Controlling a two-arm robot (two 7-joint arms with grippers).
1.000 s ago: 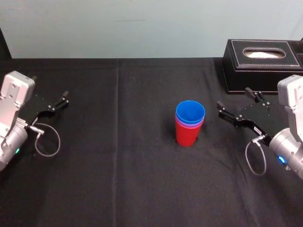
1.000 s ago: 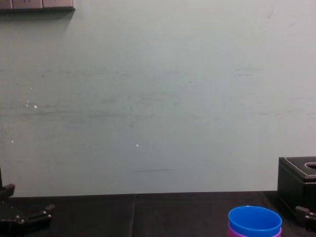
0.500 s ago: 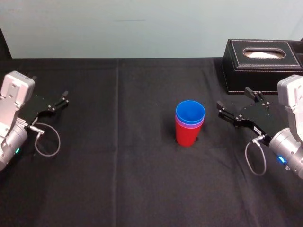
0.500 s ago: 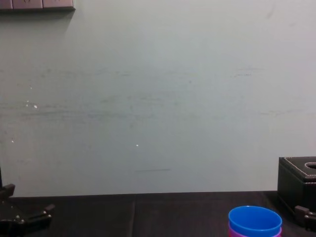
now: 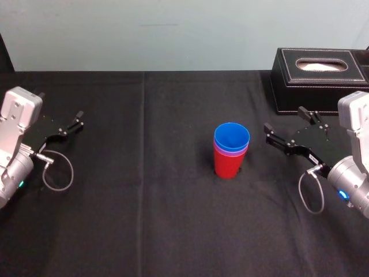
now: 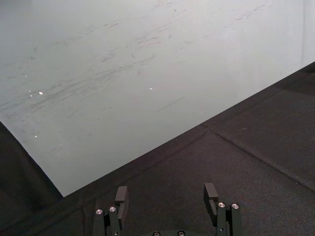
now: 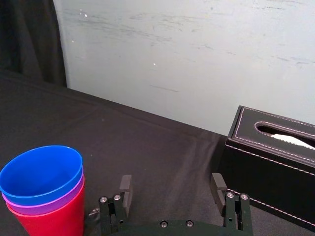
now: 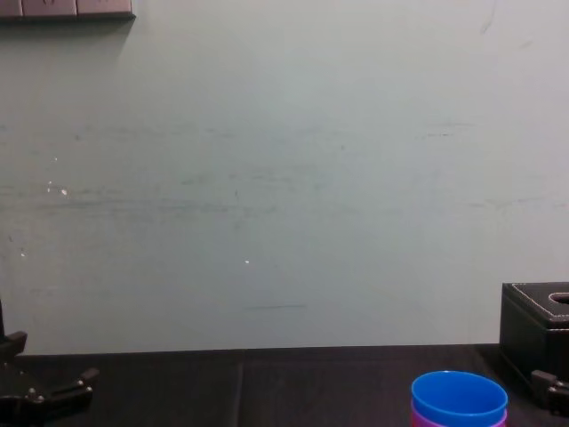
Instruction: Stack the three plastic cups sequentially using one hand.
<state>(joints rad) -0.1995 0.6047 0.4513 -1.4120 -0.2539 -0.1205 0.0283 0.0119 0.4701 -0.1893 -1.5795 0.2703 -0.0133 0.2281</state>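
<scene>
The three plastic cups stand nested in one upright stack at the middle of the black table: the red cup [image 5: 227, 165] at the bottom, the purple cup [image 5: 219, 150] showing as a thin band, the blue cup [image 5: 232, 138] on top. The right wrist view has the same stack, blue cup [image 7: 41, 173] over red cup [image 7: 53, 222]. My right gripper [image 5: 285, 120] hovers open and empty a little to the right of the stack, apart from it; its fingers [image 7: 126, 186] are spread wide. My left gripper [image 5: 70, 124] hovers open at the far left, well away from the cups.
A black tissue box with white stitching [image 5: 320, 78] sits at the back right, just behind the right gripper. A pale wall [image 8: 284, 178] runs along the table's far edge. Bare black cloth [image 5: 144, 190] lies between the stack and the left arm.
</scene>
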